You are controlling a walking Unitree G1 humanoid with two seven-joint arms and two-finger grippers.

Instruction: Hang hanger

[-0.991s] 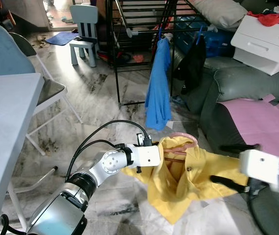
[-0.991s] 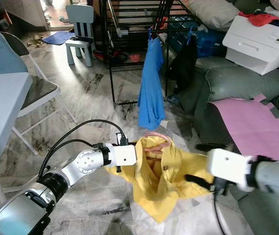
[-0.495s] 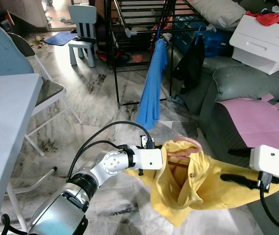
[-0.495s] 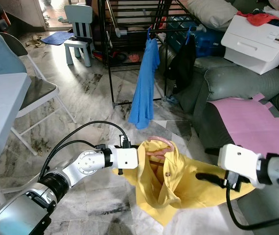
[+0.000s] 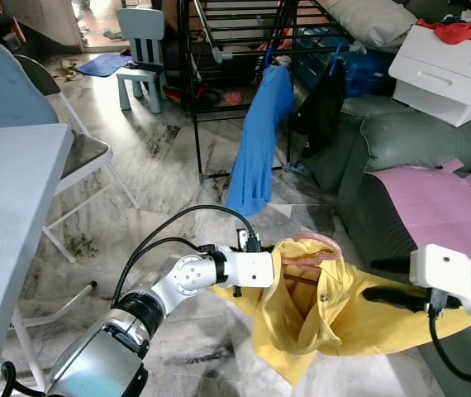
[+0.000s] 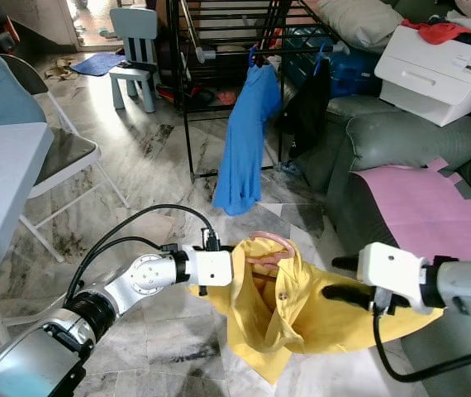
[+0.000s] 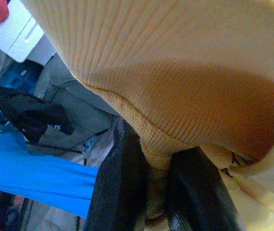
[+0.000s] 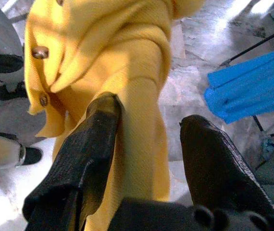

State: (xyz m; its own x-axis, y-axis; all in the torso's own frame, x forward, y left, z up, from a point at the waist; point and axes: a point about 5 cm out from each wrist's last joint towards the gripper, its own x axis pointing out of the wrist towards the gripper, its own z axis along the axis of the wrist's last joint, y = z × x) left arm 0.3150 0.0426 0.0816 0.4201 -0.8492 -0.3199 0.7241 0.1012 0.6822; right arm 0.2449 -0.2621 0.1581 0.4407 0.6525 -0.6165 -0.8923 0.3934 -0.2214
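My left jaws (image 5: 275, 270) clench the yellow shirt (image 5: 318, 310); right jaws (image 8: 146, 144) gape around its sleeve; rack (image 5: 219, 50) and blue shirt (image 5: 256, 145) ahead.

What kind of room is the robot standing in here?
Most likely a home living room used for drying laundry. A black drying rack holds a blue garment on a hanger, a grey sofa stands beside it, and a folding chair sits on the marble floor.

bright daylight from doorway at back, glare on marble floor (image 5: 128, 107), head views sharp, left wrist view close-up soft, blue-tinted edges
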